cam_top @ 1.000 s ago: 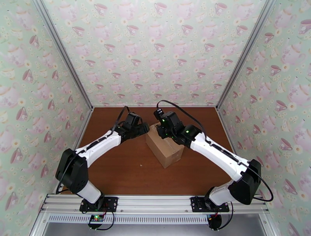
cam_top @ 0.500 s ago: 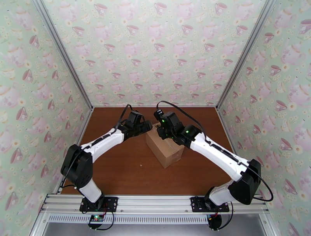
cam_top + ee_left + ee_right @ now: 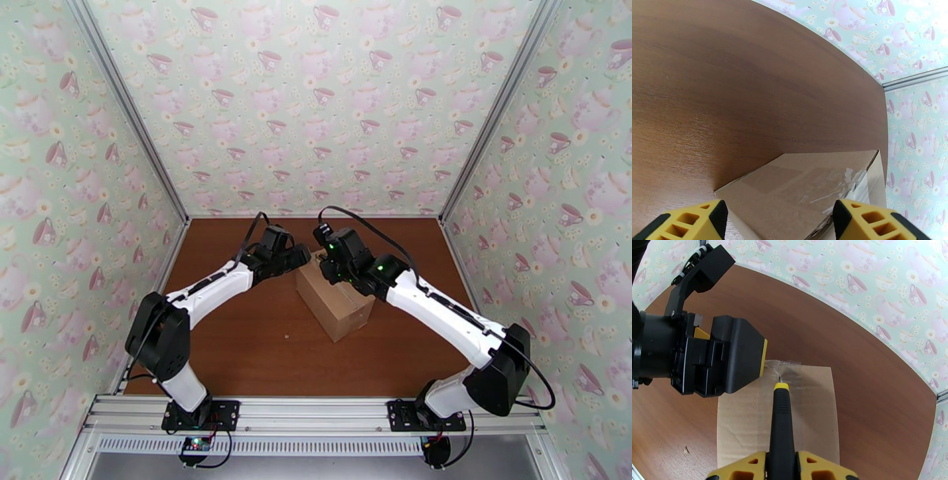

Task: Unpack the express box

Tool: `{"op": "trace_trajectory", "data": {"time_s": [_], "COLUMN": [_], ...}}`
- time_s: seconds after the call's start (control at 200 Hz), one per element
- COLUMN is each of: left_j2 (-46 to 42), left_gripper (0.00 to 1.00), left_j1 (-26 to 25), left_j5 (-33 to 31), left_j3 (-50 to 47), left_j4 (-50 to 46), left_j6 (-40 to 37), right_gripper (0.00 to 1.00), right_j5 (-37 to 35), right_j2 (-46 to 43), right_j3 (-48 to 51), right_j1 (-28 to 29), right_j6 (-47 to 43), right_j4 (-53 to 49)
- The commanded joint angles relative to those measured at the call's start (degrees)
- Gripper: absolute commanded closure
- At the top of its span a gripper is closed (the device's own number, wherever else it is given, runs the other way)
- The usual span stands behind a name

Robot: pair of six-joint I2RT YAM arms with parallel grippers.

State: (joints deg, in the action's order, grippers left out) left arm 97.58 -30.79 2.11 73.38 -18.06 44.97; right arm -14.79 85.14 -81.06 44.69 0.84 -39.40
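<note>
The express box [image 3: 336, 304], a plain brown rectangular cardboard carton, sits closed on the brown wooden table [image 3: 261, 347], with its clear tape strip [image 3: 784, 364] unbroken over the seam at the box's far end. Over the last second the left arm has eased a little forward, bringing the left fingers [image 3: 687, 224] up to the box's far left corner. The box itself and the right arm have not shifted. I read this as the left side settling in to brace the carton so it will not slide once cutting begins. The unpacking proper has yet to start, and all flaps are down. The left fingers stand wide apart with the box's corner between them and hold nothing. One pad is close against the cardboard edge, but I cannot tell whether it actually presses the box. The right fingers [image 3: 821, 469], above the box's top face, are clamped together on a black-handled cutter with a yellow collar [image 3: 782, 421], its thin tip seemingly touching the box's top where the tape begins
</note>
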Motion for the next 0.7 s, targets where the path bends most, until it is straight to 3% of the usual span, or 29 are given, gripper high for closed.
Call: {"op": "trace_trajectory", "data": {"time_s": [0.0, 0.696], "left_j2": [1.7, 0.9], "left_gripper": [0.24, 0.24], "left_j1": [-0.1, -0.1], "left_j5": [0.0, -1.2], "left_j3": [0.4, 0.4], "left_j4": [-1.0, -1.9], "left_j6": [0.3, 0.3], "right_gripper": [1.0, 1.0], "right_j5": [-1.0, -2.2], "right_j2": [-0.9, -2.6], "right_j3": [0.3, 1.5], "right_j1": [0.4, 0.5], "right_j6": [0.1, 0.3], "right_j4": [-5.6, -6.7]}}
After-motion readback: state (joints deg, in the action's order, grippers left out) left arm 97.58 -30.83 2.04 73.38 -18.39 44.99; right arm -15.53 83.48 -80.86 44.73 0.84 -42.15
